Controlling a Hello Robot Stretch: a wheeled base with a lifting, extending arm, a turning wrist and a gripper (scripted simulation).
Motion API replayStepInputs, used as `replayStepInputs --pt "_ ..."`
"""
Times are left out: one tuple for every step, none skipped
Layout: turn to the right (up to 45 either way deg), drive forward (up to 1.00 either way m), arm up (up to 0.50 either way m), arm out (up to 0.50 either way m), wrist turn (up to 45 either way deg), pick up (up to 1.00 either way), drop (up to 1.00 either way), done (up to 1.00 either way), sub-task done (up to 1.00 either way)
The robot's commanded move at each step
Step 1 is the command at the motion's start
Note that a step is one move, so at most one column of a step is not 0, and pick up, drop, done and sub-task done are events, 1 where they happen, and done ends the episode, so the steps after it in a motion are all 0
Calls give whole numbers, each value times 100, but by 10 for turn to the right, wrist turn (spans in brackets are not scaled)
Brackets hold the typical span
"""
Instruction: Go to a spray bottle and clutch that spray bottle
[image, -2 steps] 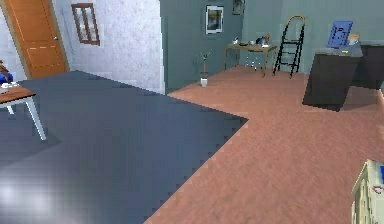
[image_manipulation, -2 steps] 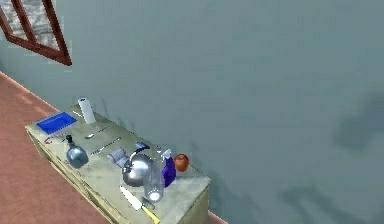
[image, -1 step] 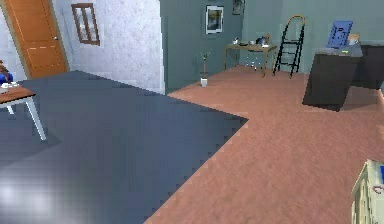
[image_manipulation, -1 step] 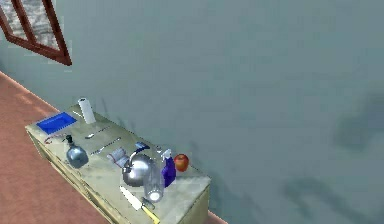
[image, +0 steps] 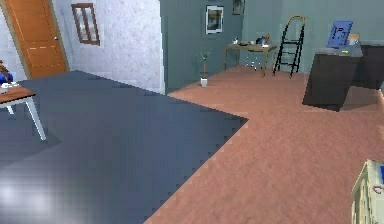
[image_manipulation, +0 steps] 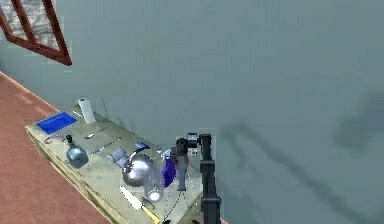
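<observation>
In the arm side view a pale low cabinet (image_manipulation: 70, 160) carries several small things. A dark arm bar (image_manipulation: 208, 185) rises from the bottom edge, and my gripper (image_manipulation: 180, 155) sits at its far end, over the cabinet's right part. A small blue thing (image_manipulation: 168, 171) and a shiny metal pot (image_manipulation: 138, 170) stand right by the gripper; neither has a shape I can name as a spray bottle. I cannot tell whether the gripper holds anything. Farther left stand a white upright bottle shape (image_manipulation: 87, 109), a grey round thing (image_manipulation: 76, 153) and a flat blue box (image_manipulation: 55, 122).
The cabinet backs onto a grey-green wall with a wood-framed window (image_manipulation: 35, 30). Its corner (image: 367, 195) shows again at the forward view's lower right. Ahead lie a dark blue rug (image: 110, 130), a small table (image: 20, 100), an orange door (image: 38, 38), a stepladder (image: 290, 45) and a dark desk (image: 335, 78).
</observation>
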Motion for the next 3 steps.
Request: replayStepInputs --pt "0 0 0 0 450 0 0 0 0" --pt "0 0 0 0 450 0 0 0 0" --pt "0 0 0 0 450 0 0 0 0"
